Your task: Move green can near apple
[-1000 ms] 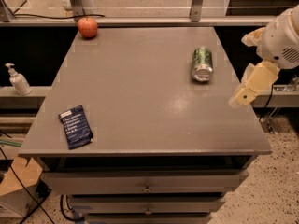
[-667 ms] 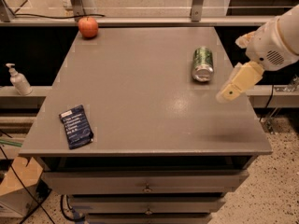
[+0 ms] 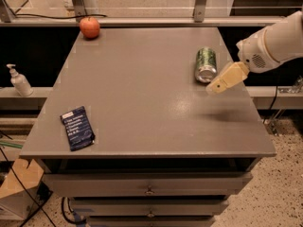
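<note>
The green can (image 3: 206,64) lies on its side on the right part of the grey table (image 3: 142,103), its silver end facing the front. The red-orange apple (image 3: 89,27) sits at the table's far left corner, far from the can. My gripper (image 3: 218,84) comes in from the right on a white arm. It hovers just right of and slightly in front of the can's near end, above the table, holding nothing.
A flat dark blue snack packet (image 3: 77,127) lies near the table's front left. A white pump bottle (image 3: 19,81) stands on a shelf to the left. Drawers (image 3: 149,190) sit below the tabletop. A rail (image 3: 151,20) runs behind the table.
My gripper has moved left, toward the can's near end. The can, apple and packet have not moved.
</note>
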You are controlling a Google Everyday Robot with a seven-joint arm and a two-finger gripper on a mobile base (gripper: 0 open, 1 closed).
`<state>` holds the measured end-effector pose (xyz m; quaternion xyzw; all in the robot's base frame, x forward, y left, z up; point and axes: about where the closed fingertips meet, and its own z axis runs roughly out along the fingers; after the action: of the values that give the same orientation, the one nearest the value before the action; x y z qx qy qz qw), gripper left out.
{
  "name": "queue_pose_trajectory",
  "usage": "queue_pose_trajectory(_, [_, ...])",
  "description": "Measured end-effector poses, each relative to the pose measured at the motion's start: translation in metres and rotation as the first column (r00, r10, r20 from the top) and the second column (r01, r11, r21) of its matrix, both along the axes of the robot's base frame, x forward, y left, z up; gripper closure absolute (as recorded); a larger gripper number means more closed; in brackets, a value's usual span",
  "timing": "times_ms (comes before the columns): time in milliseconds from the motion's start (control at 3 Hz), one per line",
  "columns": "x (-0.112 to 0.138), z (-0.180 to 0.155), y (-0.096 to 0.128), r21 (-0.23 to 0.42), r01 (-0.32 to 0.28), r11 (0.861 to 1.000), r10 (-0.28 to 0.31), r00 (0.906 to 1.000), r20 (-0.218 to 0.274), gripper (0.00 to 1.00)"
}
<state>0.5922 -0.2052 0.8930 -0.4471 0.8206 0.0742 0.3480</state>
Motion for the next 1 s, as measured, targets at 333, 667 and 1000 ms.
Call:
queue_pose_trajectory(333, [0.023, -0.017, -0.003, 0.065, 0.061, 0.996, -0.061, 0.9981, -0.009, 0.0])
queue_pose_trajectory(667, [0.044, -0.033, -0.002, 0.129, 0.124, 0.984, -0.122, 0.9923, -0.021, 0.0])
queue_pose_trajectory(1000, [0.062, -0.045, 0.003, 0.182, 0.162, 0.97, -0.159, 0.9868, -0.032, 0.0])
